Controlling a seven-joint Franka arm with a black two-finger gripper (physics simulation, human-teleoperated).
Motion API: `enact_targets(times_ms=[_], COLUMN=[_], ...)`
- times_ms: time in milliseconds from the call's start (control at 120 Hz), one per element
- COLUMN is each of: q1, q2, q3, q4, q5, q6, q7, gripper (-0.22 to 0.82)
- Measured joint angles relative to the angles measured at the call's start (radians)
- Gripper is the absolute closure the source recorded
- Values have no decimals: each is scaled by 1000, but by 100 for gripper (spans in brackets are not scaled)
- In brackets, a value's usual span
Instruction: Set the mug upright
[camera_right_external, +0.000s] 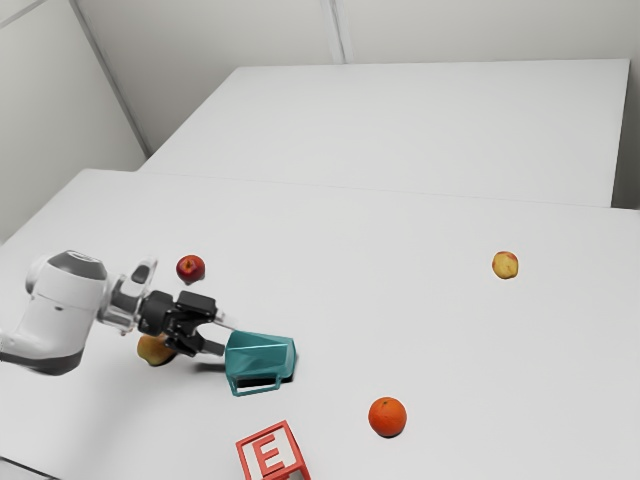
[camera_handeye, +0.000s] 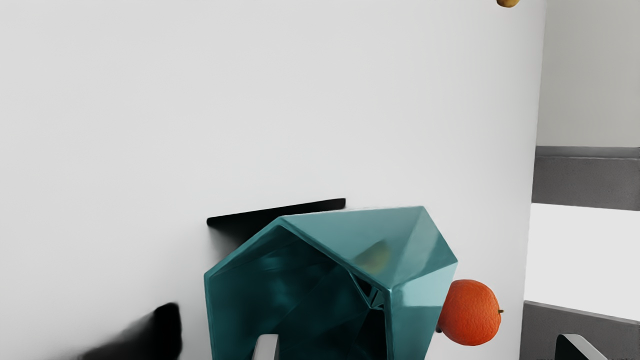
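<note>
Under the gripper (camera_right_external: 220, 335) I see a broad white table (camera_right_external: 450, 340), softly shadowed near the gripper. Well beyond the gripper lie another flat white surface (camera_right_external: 420, 120) and pale grey walls (camera_right_external: 200, 35); past the table's edge, dark grey bands (camera_handeye: 585, 182) flank a bright white patch (camera_handeye: 582, 255).

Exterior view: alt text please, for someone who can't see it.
A teal mug lies on its side on a white table, its mouth facing the open black pincer of a robot arm. Around them: a red apple, two yellowish fruits, an orange and a red letter-E block.
</note>
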Motion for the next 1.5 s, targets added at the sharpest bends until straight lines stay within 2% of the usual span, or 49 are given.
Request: enact_targets(times_ms=[142, 350, 400, 542, 650, 767, 942, 1067, 1158, 1267, 1392, 1500], q1=[-4, -3, -3, -4, -3, -2, -3, -2, -2, -5, -51, -85], q2=[3, -1, -1, -2, -3, -8, -22, -58, -55, -21, 186, 312], q3=[-42, -68, -76, -91, -92, -92, -93, -143, -174, -218, -243, -258], q4=[-39, -62, -62, -63, -63, -63, -57, 4, 174, 375, 680, 767], q5=[-94, -183, -196, -216, -222, -224, -224, -200, -38, 347, 821, 1029], q6=[5, 9, 12, 25, 29, 31, 32, 38, 47, 89, 56, 57], q7=[25, 51, 55, 59, 59, 59, 53, 44, 19, -54, -202, -330], gripper=[0, 1, 9, 45, 61, 70, 75, 77, 77, 78, 78, 78])
